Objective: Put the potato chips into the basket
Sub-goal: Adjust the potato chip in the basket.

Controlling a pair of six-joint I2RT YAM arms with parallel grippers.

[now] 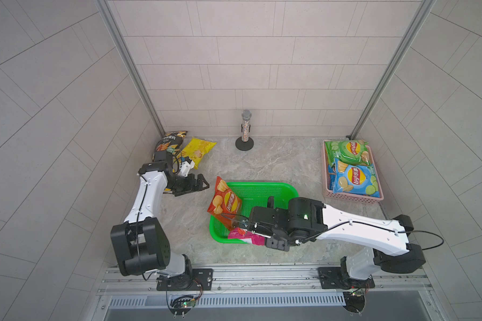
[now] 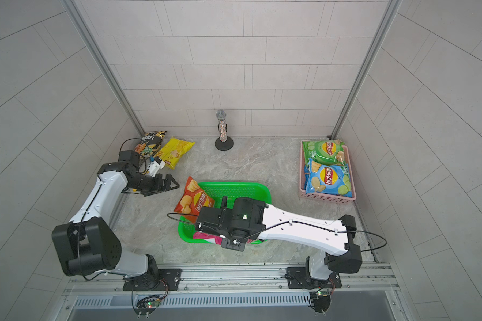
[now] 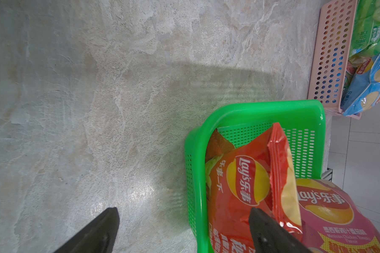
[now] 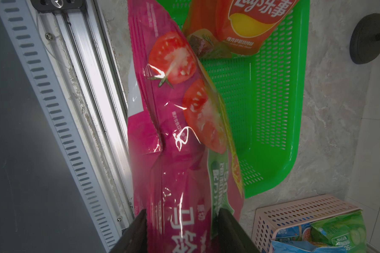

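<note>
On the marble-look tabletop (image 1: 262, 155), both top views: a green perforated plastic basket (image 1: 262, 184) sits centre-near. A glossy red-orange puffed chip bag (image 1: 224, 201) leans on its left rim, propped up and not lying flat. A glossy magenta puffed chip bag (image 1: 246, 238) drapes over the near rim, under the right gripper (image 1: 271, 222). The left gripper (image 1: 202, 183) hovers left of the basket. A black chip bag (image 1: 171, 140) and a yellow chip bag (image 1: 199, 147) lie far left on the table. A pink perforated plastic basket (image 1: 354, 198) far right holds a green chip bag (image 1: 347, 151) and a blue chip bag (image 1: 355, 180), both with a Lay's logo. The green basket looks like the target.

Left wrist view: the fingers are spread wide with nothing between them. The red-orange bag reads "Lay's 乐事". The magenta one reads "Mexican Chicken Tomato Flavour".

Right wrist view: the fingers press both sides of the magenta bag, pinching one end, probably to drag it fully inside. Tomato halves are printed on it. The flavour line on the red-orange bag is too small to read.
</note>
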